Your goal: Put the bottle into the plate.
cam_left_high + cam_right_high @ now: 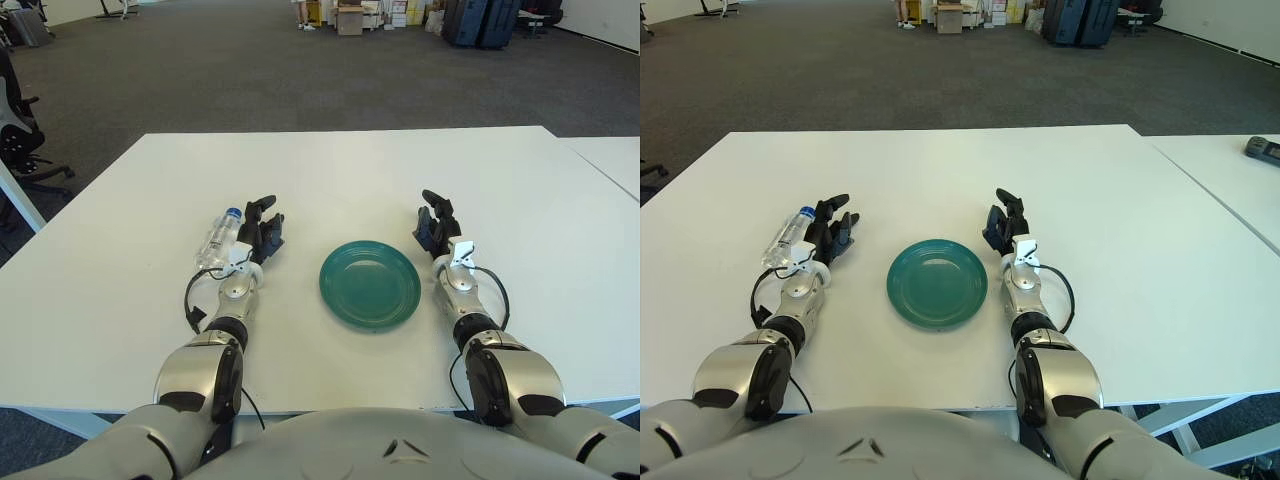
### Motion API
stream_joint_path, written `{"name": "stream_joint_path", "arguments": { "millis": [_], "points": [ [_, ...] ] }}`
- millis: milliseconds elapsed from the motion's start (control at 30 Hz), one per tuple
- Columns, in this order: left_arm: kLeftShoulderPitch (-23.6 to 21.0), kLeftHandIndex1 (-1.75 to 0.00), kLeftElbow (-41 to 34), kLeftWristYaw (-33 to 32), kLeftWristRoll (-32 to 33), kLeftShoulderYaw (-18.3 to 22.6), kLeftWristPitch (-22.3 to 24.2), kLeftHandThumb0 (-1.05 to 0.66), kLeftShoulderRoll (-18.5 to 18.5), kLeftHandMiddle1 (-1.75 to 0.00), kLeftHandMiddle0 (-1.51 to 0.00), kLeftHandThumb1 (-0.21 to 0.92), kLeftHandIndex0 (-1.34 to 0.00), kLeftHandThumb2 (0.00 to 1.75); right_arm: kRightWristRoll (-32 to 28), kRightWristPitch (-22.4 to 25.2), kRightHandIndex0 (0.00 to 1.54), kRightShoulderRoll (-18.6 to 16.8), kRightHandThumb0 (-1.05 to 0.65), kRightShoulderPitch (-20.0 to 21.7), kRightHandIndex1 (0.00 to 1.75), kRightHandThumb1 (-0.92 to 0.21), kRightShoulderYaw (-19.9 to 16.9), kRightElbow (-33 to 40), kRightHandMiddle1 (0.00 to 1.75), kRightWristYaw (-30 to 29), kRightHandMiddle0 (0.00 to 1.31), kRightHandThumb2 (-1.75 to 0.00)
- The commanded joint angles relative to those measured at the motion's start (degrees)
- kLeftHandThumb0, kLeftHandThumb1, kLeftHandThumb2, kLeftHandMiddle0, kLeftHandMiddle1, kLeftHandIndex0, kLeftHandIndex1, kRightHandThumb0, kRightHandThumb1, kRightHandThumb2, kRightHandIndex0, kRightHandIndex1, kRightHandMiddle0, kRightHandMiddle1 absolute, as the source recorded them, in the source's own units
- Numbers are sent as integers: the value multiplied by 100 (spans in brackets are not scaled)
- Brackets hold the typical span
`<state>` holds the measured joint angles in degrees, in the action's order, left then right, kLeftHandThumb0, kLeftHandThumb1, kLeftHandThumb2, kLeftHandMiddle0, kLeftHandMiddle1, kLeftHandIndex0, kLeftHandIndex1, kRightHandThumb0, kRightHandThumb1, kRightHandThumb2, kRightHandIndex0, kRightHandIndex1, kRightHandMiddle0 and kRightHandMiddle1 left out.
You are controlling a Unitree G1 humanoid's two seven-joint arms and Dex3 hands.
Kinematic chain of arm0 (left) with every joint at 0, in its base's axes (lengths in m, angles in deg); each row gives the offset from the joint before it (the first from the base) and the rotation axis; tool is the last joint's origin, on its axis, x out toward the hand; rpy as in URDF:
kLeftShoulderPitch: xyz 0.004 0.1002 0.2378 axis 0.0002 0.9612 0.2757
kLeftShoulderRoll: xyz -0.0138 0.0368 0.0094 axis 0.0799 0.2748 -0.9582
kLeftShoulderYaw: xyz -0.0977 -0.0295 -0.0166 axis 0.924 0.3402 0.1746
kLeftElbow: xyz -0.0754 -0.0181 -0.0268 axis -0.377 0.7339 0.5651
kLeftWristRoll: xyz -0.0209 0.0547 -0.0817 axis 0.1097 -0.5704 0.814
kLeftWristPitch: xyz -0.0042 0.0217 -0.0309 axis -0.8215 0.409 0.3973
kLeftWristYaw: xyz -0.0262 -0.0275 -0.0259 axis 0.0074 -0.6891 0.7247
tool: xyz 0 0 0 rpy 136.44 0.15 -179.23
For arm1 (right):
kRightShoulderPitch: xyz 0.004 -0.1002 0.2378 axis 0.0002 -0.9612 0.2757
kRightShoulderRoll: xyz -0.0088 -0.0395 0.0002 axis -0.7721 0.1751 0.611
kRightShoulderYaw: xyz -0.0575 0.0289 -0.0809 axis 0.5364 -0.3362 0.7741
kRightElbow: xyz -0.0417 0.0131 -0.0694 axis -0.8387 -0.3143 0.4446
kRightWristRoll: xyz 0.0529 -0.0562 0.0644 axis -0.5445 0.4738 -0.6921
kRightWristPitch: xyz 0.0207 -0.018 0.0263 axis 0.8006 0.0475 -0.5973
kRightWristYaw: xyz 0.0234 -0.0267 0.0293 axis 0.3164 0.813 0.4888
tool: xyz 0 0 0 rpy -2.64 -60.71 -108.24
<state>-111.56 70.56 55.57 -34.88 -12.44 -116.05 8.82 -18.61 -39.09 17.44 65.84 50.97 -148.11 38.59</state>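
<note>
White laminate covers the table (340, 170), which fills the middle and lower part of the frame. Dark grey carpet (250, 70) is seen beyond its far edge, stretching to the top of the frame. Cardboard boxes (350, 18) and dark suitcases (480, 20) are stacked at the upper centre and upper right, and an office chair (20, 130) is partly shown at the left edge. A second white table (1230, 180) is set at the right edge, with a small dark device (1262, 148) on it.

A green plate (370, 284) is placed at the centre of the frame, bare inside. A clear plastic bottle (218, 236) with a blue cap is laid on its side left of the plate, well apart from it, cap toward the top of the frame.

Both silver forearms are extended from the bottom of the frame. The left hand (260, 232) is shown just right of the bottle, its dark fingers spread and relaxed, nothing grasped. The right hand (437, 226) is shown just right of the plate, fingers likewise loose and holding nothing.
</note>
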Motion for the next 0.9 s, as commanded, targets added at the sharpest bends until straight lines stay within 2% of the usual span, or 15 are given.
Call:
{"name": "stream_joint_path", "arguments": {
  "millis": [0,167,333,567,667,767,867],
  "points": [
    [123,-105,106,-24,-52,-45,230,-71,-30,-57,-41,92,0,69,-15,282,29,-102,-72,-235,1,-92,2,-206,69,-10,0,-84],
    [102,-107,-204,-4,-31,-100,146,-67,-32,-59,-39,92,-2,64,-5,280,30,-104,-72,-240,1,-92,8,-202,69,-34,0,-84],
    [247,-109,-970,-168,-132,-268,529,-62,16,-63,-38,91,-8,53,-11,270,29,-110,-70,-254,0,-92,8,-184,69,-46,0,-84],
    [823,-113,-2854,-378,-298,-524,1477,-58,-52,-67,-39,77,-19,57,-31,299,29,-104,-70,-236,0,-92,-15,-218,69,-29,0,-84],
    [1237,-114,-3913,-578,-565,-689,1833,-58,-77,-70,-42,72,-24,60,-33,290,29,-107,-70,-234,0,-92,-19,-229,69,-16,0,-84],
    [1588,-114,-4687,-811,-879,-810,2041,-58,-104,-73,-46,68,-29,63,-20,290,29,-116,-70,-233,0,-92,-8,-239,68,-26,0,-84],
    [1781,-114,-5066,-1075,-1206,-903,2105,-59,-97,-76,-49,66,-30,65,-12,298,29,-119,-70,-229,0,-92,0,-246,68,-30,0,-83]
  ]
}}
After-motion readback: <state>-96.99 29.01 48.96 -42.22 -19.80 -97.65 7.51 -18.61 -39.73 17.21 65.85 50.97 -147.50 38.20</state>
